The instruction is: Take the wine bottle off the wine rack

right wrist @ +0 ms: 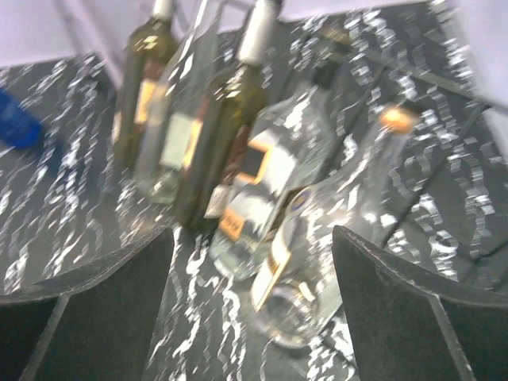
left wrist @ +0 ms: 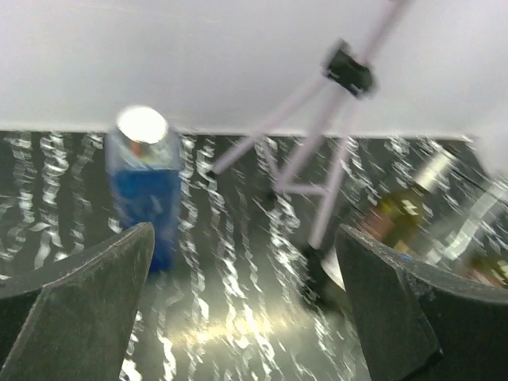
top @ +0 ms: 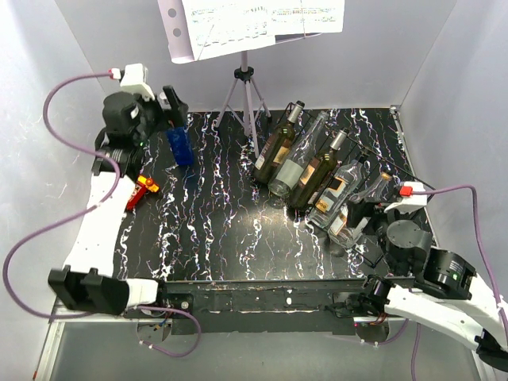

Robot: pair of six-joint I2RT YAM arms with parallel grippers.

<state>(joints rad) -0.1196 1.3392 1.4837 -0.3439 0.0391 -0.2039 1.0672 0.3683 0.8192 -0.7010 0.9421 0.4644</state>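
Note:
Several wine bottles lean in a row on the black wire wine rack (top: 394,164) at the right. The dark green ones (top: 275,151) are first and third from the left and the others are clear. A blue bottle (top: 179,145) with a silver cap stands upright on the table at the back left, off the rack. My left gripper (top: 176,107) hovers open in front of it. In the left wrist view the blue bottle (left wrist: 147,186) is beside the left finger and nothing sits between the jaws of that gripper (left wrist: 244,238). My right gripper (top: 359,213) is open, and between its fingers the right wrist view (right wrist: 254,238) shows the base of the nearest clear bottle (right wrist: 313,270) ahead.
A grey tripod music stand (top: 247,87) with sheet music (top: 254,24) stands at the back centre, close to the leftmost bottle. A small red object (top: 143,190) lies near the left edge. White walls close in the table on three sides.

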